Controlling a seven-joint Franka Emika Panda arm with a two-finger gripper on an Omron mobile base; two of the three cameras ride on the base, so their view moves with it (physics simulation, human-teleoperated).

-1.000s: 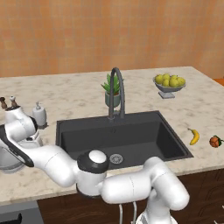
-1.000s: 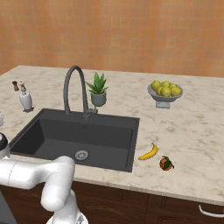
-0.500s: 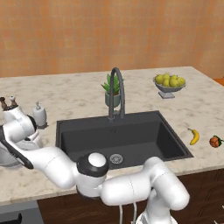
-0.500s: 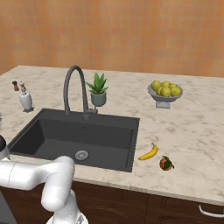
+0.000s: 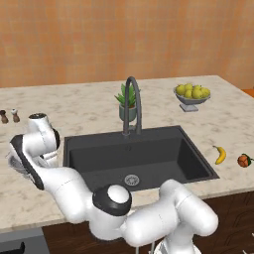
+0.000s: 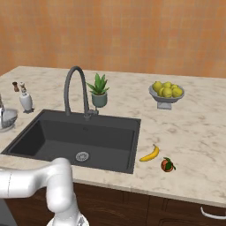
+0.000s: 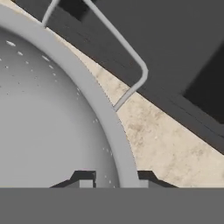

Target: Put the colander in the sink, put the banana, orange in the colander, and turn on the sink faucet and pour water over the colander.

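Evidently, the colander (image 7: 52, 113) rim is pinched between the gripper (image 7: 114, 177) fingertips, above the counter (image 7: 162, 140) beside the sink (image 5: 139, 154).

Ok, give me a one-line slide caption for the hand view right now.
Gripper straddling the colander rim, one fingertip inside the bowl and one outside, above the counter beside the sink.

No writing, label, brand, number or sign can be read anywhere in these pictures (every surface is plain rendered texture).
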